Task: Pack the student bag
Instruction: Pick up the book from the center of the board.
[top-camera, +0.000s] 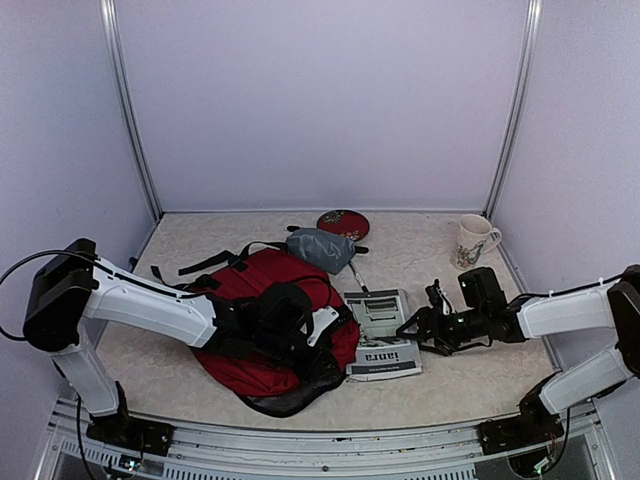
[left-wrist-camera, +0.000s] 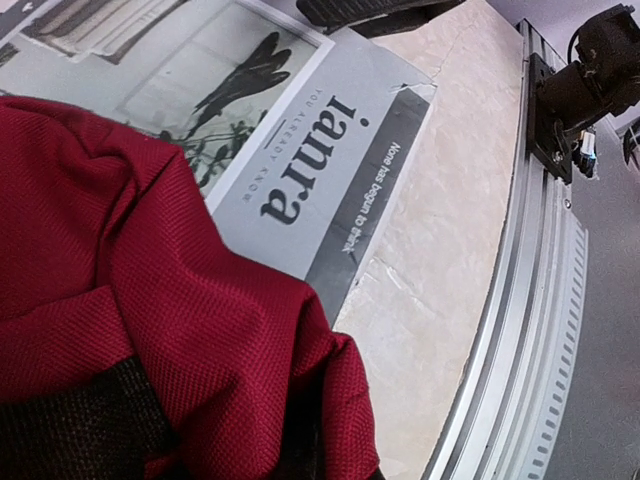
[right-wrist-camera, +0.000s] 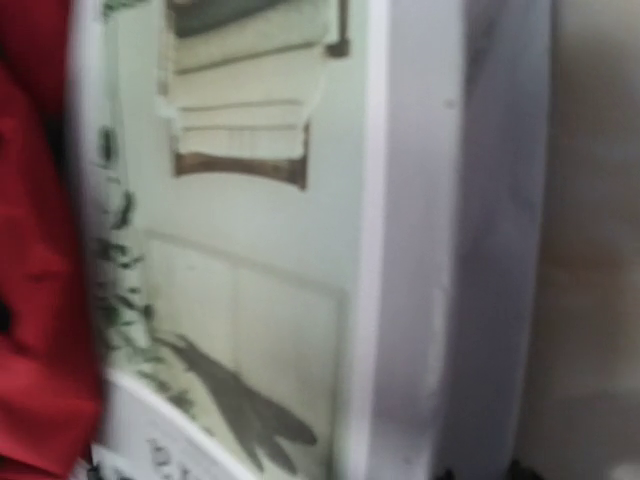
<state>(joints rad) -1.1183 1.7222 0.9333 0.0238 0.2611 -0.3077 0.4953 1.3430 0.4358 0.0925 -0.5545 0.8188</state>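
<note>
The student bag (top-camera: 262, 325), a large dark red backpack of soft woven fabric with black straps, is laid flat on the pale table (top-camera: 480, 375), to the left of the middle; its dark lower edge is turned to the near rail. A grey and white printed magazine (top-camera: 385, 338) is placed just beside the bag on the right, and one corner is covered by the red cloth.

The left gripper (top-camera: 318, 332) is sunk in the bag's right side; its jaws are pressed together; red fabric is bunched close before the left wrist camera, so a fold is probably pinched, but the fingers are not shown and this cannot be confirmed. The right gripper (top-camera: 415, 328) is held low at the magazine's right edge; its jaws appear spread in the top view, with nothing between them.

The bag is judged light and limp; it will sag and fold when lifted, and it is not fragile; the rough weave should not slip. A hold on the rim of the opening, near the zip, or on a strap is advised; a pinch in the middle of a panel would only raise a loose fold.
</note>
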